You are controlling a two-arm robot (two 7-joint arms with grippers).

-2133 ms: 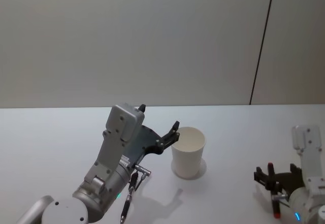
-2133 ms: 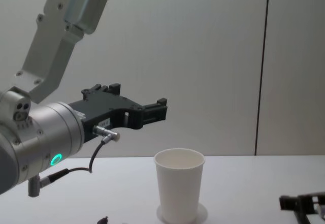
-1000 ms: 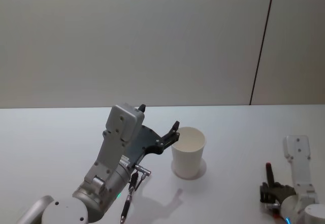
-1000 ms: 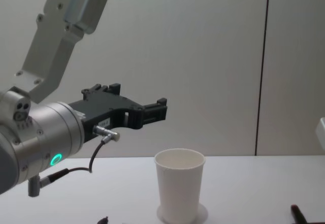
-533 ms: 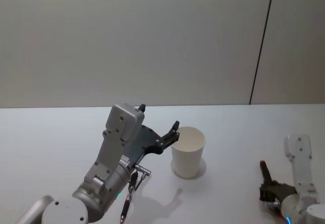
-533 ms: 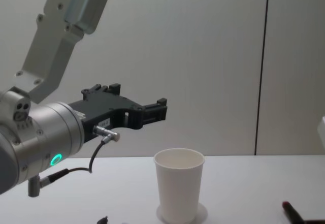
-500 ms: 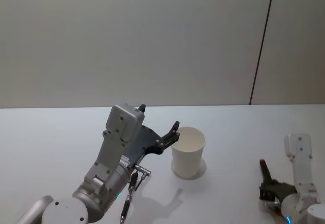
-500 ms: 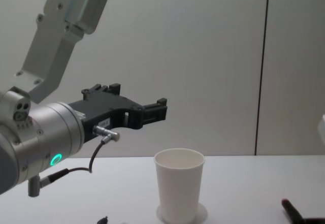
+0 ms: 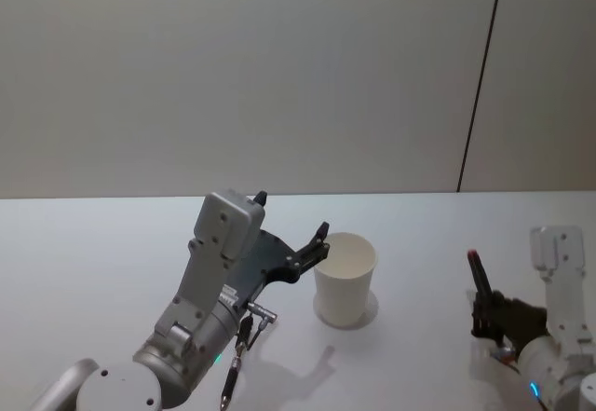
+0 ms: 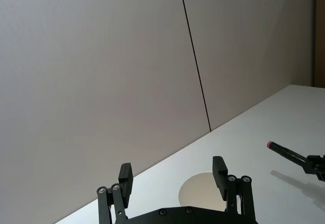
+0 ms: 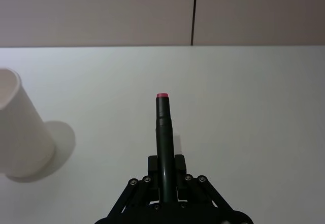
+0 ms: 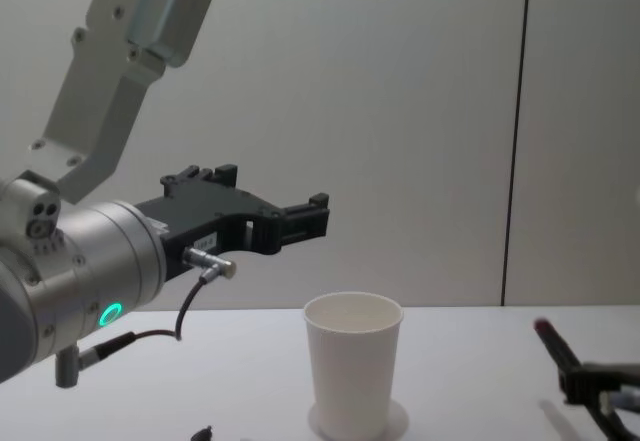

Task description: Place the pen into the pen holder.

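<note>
White tabletop (image 9: 84, 262) runs back to a plain grey wall (image 9: 233, 75) split by one dark vertical seam (image 9: 480, 85). We see the right gripper (image 11: 165, 177) low over the table's right side, its jaws pressed together on the lower end of the pen (image 11: 163, 127). The pen is a dark barrel with a red tip. It sticks out of the fingers at a tilt, red end up and leaning toward the side where the cup stands. What we can see of it is off the surface, and the wrist view shows its shadow lying on the tabletop. Well to the left of the pen stands the pen holder (image 9: 345, 278), a white paper cup with a rolled rim, upright on the table with its mouth open to the top. Beyond it we find the left gripper (image 12: 272, 189) hanging in the air, just left of the cup and above its rim, jaws spread wide with nothing between them. A thin cable (image 12: 186, 311) loops down from a silver plug on that wrist.
</note>
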